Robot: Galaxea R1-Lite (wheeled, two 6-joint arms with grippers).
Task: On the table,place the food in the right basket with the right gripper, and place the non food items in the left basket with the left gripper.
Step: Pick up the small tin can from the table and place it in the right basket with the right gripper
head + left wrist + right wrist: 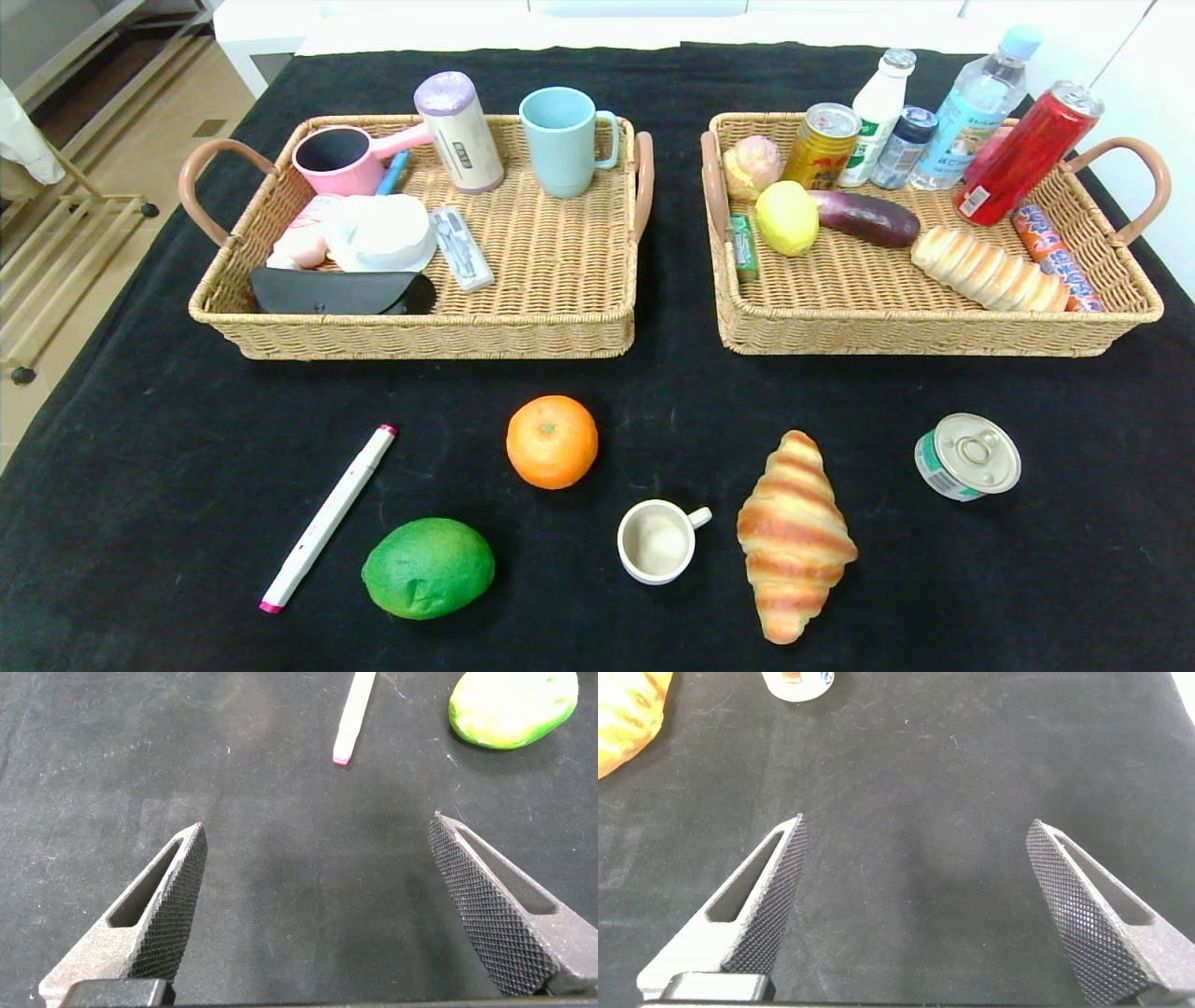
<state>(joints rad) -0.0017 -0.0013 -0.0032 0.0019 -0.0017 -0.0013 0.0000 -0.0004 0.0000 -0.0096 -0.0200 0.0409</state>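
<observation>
Head view, stock on black cloth table (112, 523). Far left: left basket (551, 271), wicker, holding pink scoop cup (341, 159), lavender-capped canister (459, 131), blue mug (563, 140), white pouch (373, 233), black case (341, 291), small packet (460, 247). Far right: right basket (840, 289), holding lemon (786, 217), eggplant (864, 217), bread loaf (990, 271), gold can (822, 145), red can (1027, 154), three bottles along the far rim.

Loose on the near cloth, left to right: white marker (327, 518) lying diagonally, green lime (428, 567), orange (552, 441) farther back, small white cup (658, 541) upright, croissant (792, 534), tin can (967, 456) standing upright at right.

Left wrist view: left gripper (318, 905), jaws spread wide and empty, above bare cloth; the marker's pink tip and the lime lie just beyond it.

Right wrist view: right gripper (915, 905), jaws likewise released, nothing between them; croissant edge and the tin can's rim beyond.
</observation>
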